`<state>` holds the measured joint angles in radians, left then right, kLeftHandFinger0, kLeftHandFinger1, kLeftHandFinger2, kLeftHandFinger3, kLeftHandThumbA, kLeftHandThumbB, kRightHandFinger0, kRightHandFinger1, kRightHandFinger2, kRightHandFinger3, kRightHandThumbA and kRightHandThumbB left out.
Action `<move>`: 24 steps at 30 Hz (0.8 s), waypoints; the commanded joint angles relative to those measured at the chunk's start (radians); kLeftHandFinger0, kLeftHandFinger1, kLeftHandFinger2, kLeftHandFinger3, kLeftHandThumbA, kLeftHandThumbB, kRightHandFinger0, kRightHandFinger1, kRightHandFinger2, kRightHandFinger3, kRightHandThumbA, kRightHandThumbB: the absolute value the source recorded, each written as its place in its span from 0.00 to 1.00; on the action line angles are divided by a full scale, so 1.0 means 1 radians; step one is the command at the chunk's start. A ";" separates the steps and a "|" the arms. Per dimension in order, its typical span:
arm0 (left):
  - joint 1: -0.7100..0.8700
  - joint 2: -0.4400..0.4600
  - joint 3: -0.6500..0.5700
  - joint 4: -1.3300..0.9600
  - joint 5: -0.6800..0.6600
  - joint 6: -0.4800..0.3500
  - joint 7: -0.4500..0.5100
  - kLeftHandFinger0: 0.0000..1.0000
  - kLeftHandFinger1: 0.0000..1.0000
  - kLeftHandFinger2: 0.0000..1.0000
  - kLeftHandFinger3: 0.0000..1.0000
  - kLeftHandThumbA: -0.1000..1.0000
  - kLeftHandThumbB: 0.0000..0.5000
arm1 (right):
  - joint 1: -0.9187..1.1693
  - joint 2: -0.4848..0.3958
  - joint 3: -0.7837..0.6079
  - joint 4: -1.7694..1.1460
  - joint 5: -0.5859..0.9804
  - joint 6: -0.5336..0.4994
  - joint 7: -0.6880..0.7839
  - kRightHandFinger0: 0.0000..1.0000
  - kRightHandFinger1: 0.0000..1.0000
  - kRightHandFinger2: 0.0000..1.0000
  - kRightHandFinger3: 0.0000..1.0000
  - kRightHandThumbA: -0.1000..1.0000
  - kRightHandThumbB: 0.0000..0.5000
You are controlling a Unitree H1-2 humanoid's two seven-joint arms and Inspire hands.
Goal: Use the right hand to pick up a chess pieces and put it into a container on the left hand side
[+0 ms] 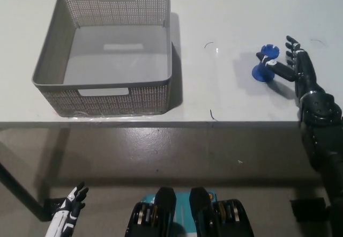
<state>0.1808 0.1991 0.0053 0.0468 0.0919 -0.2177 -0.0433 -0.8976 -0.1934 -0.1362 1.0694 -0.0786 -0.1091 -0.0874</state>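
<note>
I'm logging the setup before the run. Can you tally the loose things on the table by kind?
Blue chess piece: 1
Grey mesh basket: 1
Total: 2

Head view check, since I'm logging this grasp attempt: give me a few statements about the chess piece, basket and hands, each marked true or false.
1. The blue chess piece stands on the table. True.
2. The basket holds a chess piece. False: it is empty.
3. The right hand is beside the chess piece, fingers apart. True.
4. The left hand rests on the basket's rim. False: it hangs low, below the table edge.
5. The chess piece lies left of the basket. False: it is to its right.
</note>
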 commanded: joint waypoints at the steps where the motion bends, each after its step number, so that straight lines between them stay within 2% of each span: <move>1: 0.008 0.015 0.001 -0.019 -0.006 -0.045 -0.012 1.00 1.00 1.00 1.00 1.00 0.59 | -0.091 -0.031 -0.011 0.042 0.041 -0.061 0.000 1.00 1.00 1.00 1.00 0.91 0.97; 11: -0.006 0.018 0.002 -0.022 0.001 -0.031 -0.019 1.00 1.00 1.00 1.00 1.00 0.62 | -0.151 -0.039 0.021 0.151 0.025 -0.065 -0.016 1.00 1.00 1.00 1.00 0.94 1.00; 16: -0.014 0.019 -0.001 -0.025 -0.017 -0.031 -0.033 1.00 1.00 1.00 1.00 1.00 0.56 | -0.165 -0.037 0.030 0.185 0.025 -0.073 -0.019 1.00 1.00 1.00 1.00 0.94 1.00; 22: -0.023 0.020 0.000 -0.029 -0.005 -0.016 -0.033 1.00 1.00 1.00 1.00 1.00 0.59 | -0.172 -0.033 0.035 0.202 0.033 -0.078 -0.012 1.00 1.00 1.00 1.00 0.94 1.00; 24: -0.025 0.022 0.000 -0.024 -0.007 -0.027 -0.036 1.00 1.00 1.00 1.00 1.00 0.57 | -0.175 -0.031 0.038 0.207 0.033 -0.082 -0.013 1.00 1.00 1.00 1.00 0.93 1.00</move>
<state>0.1677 0.2037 0.0049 0.0467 0.0917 -0.2181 -0.0676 -0.9910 -0.2096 -0.1069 1.2761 -0.0554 -0.1491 -0.0882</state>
